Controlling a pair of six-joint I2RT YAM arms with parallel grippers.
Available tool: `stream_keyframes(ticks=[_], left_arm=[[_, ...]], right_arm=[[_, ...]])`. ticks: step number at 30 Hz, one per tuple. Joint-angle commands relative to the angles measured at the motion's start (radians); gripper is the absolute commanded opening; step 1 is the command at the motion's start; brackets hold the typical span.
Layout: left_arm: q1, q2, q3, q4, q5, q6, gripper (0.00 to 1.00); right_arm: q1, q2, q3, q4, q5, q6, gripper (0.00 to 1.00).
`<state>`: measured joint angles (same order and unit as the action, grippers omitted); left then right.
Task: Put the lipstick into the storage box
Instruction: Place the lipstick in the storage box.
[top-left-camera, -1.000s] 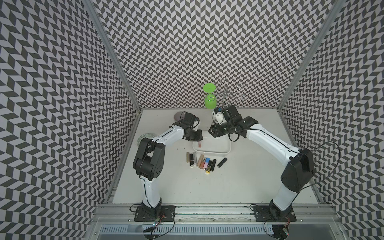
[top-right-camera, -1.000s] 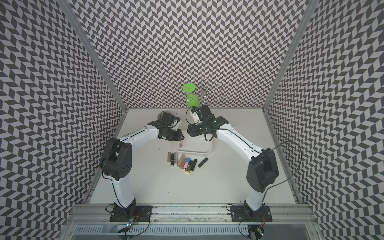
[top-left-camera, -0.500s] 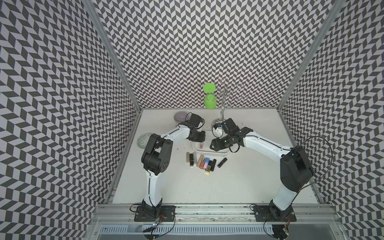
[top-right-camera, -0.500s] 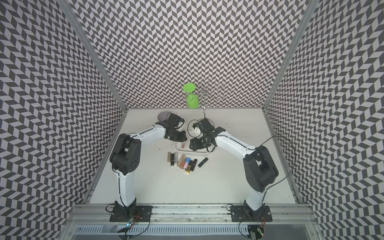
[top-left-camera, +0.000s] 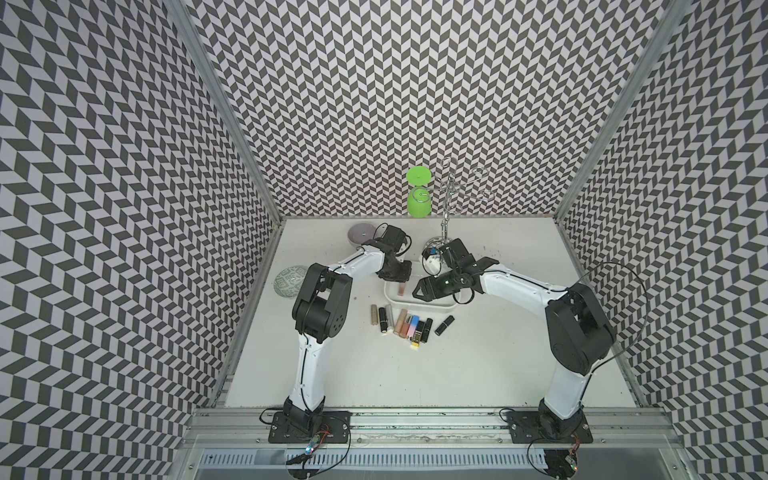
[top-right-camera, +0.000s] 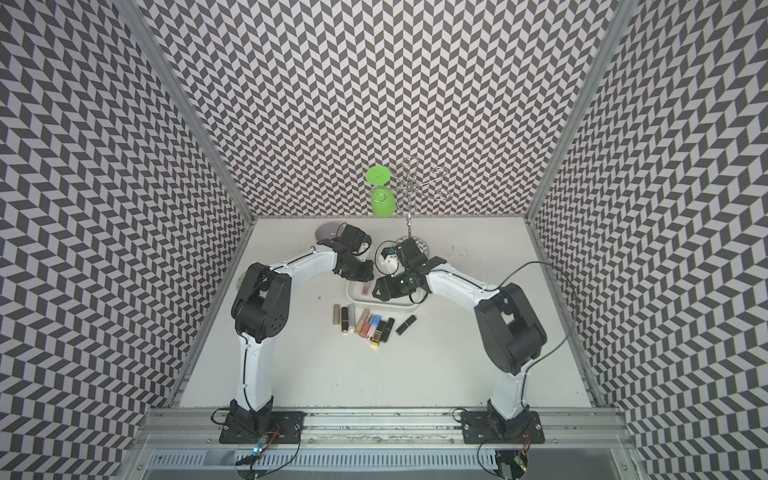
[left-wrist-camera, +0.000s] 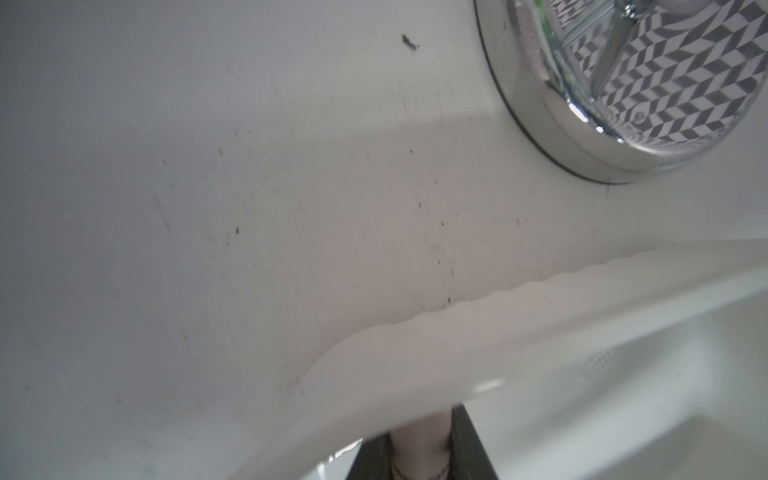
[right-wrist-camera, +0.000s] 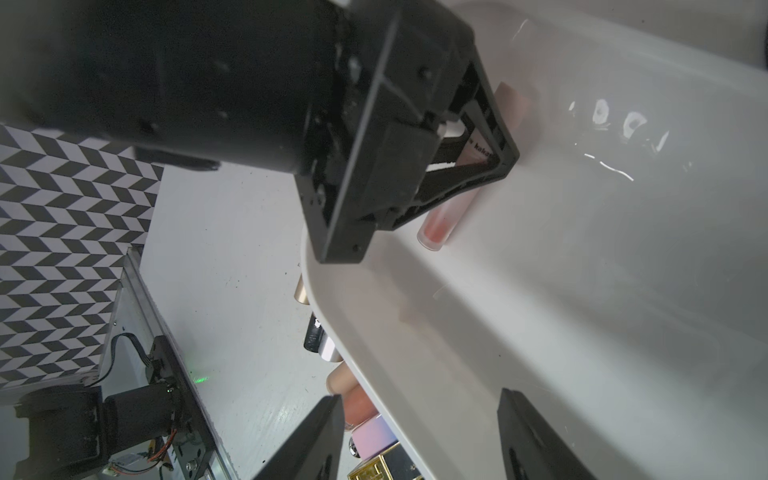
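Inside the storage box (top-left-camera: 419, 308), top view: the left gripper (top-left-camera: 400, 276) pinches the lipstick (top-left-camera: 401, 289) beside the box's end wall. Left wrist: box rim near a chrome stand base (left-wrist-camera: 540, 137). Right wrist: the right gripper (right-wrist-camera: 419, 397), jaws spread, straddles the box's near rim, open floor beyond, spare lipsticks (right-wrist-camera: 353, 401) just outside.

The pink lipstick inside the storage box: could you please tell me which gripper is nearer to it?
Left. The left gripper grips the pink lipstick inside the storage box; the right gripper hovers apart beside it over the box, jaws open.
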<state>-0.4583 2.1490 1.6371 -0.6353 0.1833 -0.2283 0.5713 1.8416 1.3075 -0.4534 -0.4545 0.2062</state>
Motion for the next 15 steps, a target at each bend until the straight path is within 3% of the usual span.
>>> stream_keyframes(ticks=[1,15], left_arm=[[-0.003,0.023,0.025,-0.024,-0.025,0.009,0.28],[-0.002,-0.016,0.043,-0.011,0.027,-0.021,0.36]], right_arm=[[-0.01,0.011,0.016,0.051,-0.023,0.002,0.64],[-0.023,-0.032,0.006,0.046,-0.018,0.006,0.64]])
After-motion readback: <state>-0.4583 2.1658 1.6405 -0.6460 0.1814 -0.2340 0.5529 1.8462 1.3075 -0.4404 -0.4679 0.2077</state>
